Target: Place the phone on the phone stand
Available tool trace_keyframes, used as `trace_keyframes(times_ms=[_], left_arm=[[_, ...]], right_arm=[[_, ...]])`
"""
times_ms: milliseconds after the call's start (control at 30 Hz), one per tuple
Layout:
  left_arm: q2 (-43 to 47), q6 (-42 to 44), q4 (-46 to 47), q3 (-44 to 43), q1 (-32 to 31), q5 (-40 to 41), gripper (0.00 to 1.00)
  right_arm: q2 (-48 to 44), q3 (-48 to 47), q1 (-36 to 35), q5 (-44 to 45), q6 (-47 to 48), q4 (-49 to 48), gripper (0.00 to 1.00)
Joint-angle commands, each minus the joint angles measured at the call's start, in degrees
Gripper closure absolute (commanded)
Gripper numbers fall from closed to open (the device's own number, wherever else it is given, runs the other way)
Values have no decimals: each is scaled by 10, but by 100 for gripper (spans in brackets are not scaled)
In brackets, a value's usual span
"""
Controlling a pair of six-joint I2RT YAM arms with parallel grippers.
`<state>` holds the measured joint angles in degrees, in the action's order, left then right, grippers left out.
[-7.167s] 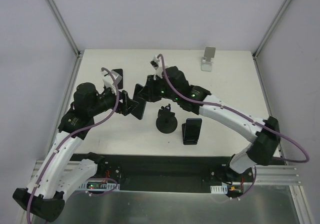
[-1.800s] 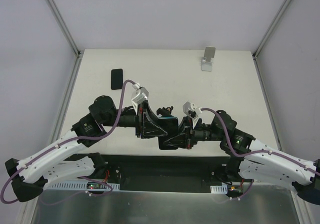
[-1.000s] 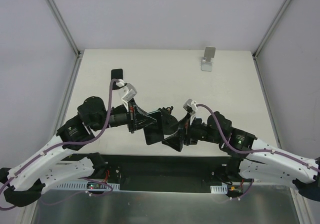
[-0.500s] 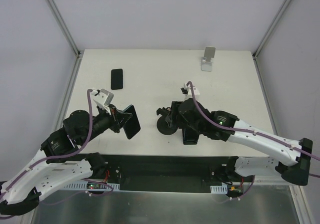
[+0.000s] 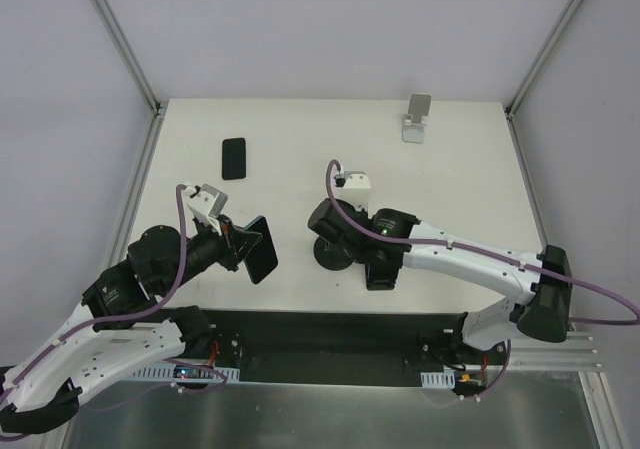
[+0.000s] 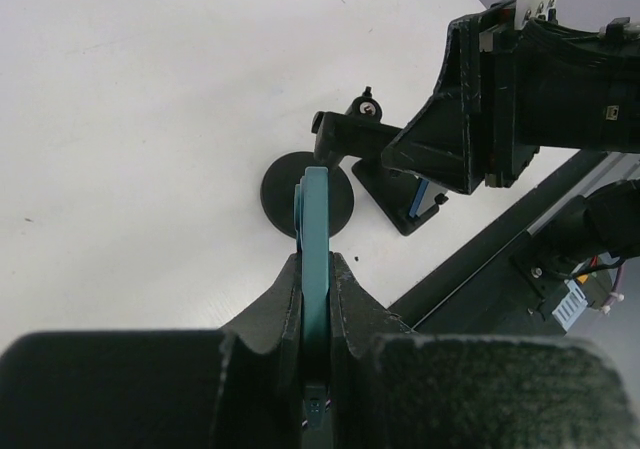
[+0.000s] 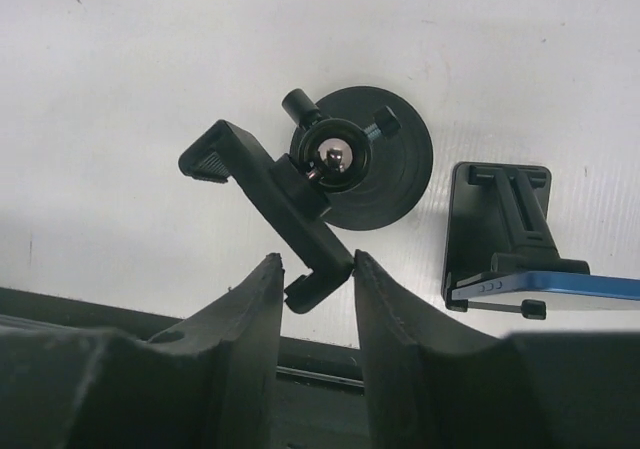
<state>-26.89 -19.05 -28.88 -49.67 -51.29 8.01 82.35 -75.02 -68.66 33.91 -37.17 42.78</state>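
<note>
A teal-edged phone [image 6: 315, 231] stands edge-on in my left gripper [image 6: 316, 261], which is shut on it; from above the phone [image 5: 263, 250] hangs just left of the table's middle, near the front edge. The black phone stand [image 7: 372, 172] has a round base and a tilted clamp arm [image 7: 262, 191]. My right gripper [image 7: 315, 259] straddles the clamp's lower end: the right finger touches it and a small gap shows at the left finger. From above, the right gripper [image 5: 338, 237] sits over this stand [image 5: 333, 253].
A second black stand [image 7: 497, 231] carrying a blue phone [image 7: 560, 287] is right beside the round base. Another black phone [image 5: 233, 158] lies flat at the back left. A white stand [image 5: 417, 119] is at the back right. The table's front edge runs close below both grippers.
The right wrist has shifted left over the round-based stand and its jaws have narrowed around the clamp's end. The left arm holds the phone almost where it was half a second ago.
</note>
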Motion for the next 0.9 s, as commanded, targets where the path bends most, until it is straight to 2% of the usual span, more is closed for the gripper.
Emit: trace_keyframes(times_ms=[0,133,233,333,400,467,600,667,867], left_arm=[[-2,-7,40,-3,2,-4,100],[-2,-8,43,0,2,-10,100],[-9,-8,47,0,2,-21,100],[-20,-9,52,-3,2,-37,100],[-31,-8,57,-5,2,-43,100],[-36,-10,64,-6,2,-48,100],[-60,-12,81,-8,2,-70,100],[-69,-9,100,-6,2,-97,100],[-93,2,170,10,1,-164,100]], right_arm=[[19,-40,-9,47,-32,54,70],[24,-38,-10,54,-26,63,74],[26,-36,-10,53,13,57,79],[13,-23,-9,41,91,28,87],[4,-13,-8,32,161,5,99],[-12,0,0,15,211,-17,99],[-51,43,37,-124,335,-92,99],[-76,67,60,-154,392,-119,99],[-98,90,134,-358,485,-148,99]])
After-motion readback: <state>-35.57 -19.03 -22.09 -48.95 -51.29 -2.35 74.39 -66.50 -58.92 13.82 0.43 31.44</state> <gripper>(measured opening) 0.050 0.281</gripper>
